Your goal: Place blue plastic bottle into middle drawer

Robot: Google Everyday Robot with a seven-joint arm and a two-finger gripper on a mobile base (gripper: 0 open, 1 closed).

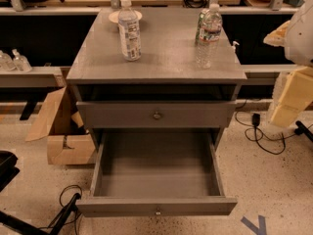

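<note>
The blue plastic bottle (129, 29) stands upright on the left part of the grey cabinet top (161, 58); it is clear, with a white cap and a pale blue-and-white label. The middle drawer (156, 205) is pulled fully open below, and its inside is bare. The knobbed drawer above it (156, 114) is shut. My gripper (293, 94) shows as cream and white parts at the right edge of the view, to the right of the cabinet and well away from the bottle. It holds nothing that I can see.
A taller clear bottle with a green label (209, 33) stands at the right of the cabinet top. A white plate (116, 16) lies behind the blue bottle. An open cardboard box (63, 131) sits on the floor at the left. Cables (259, 136) lie on the floor at the right.
</note>
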